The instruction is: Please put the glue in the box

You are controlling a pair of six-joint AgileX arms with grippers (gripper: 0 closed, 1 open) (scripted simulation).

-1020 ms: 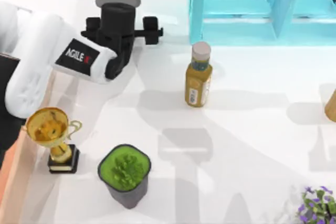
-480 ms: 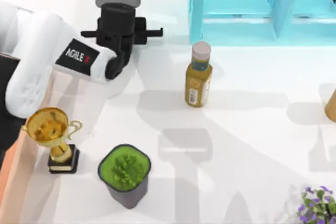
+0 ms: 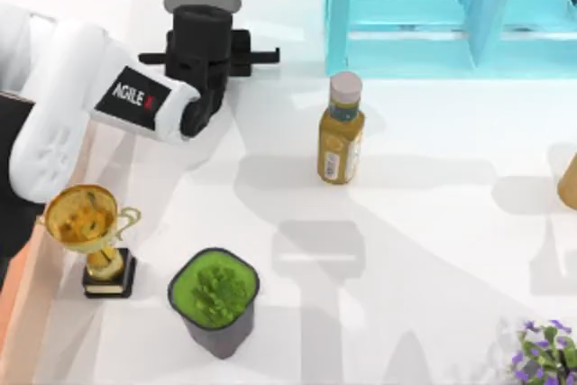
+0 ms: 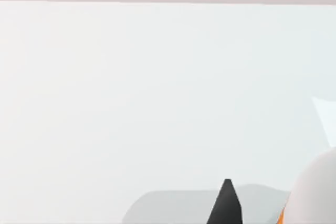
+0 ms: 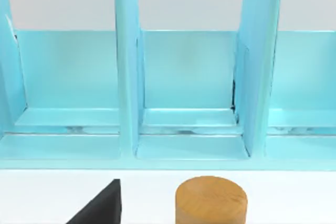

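Note:
My left gripper (image 3: 206,51) hangs over the back left of the table, pointing down. In the left wrist view, the glue (image 4: 317,195) shows as a rounded white body with a sliver of orange label, right beside one dark fingertip (image 4: 226,205). The gripper is shut on the glue. From above, the black hand hides the bottle. The box (image 3: 20,308) is the salmon-orange bin whose wall runs along the table's left edge. My right gripper (image 5: 102,208) is parked facing the teal shelf.
A mustard-yellow bottle (image 3: 340,131) stands mid-table, in front of the teal shelf (image 3: 424,15). A gold trophy (image 3: 90,232) and a green potted plant (image 3: 215,299) stand front left, near the box. A wooden cylinder (image 5: 211,200) sits at the right edge, and purple flowers (image 3: 545,353) are at the front right.
The left gripper's fingers drew inward a second ago and have stayed shut since. The arm itself has barely moved.

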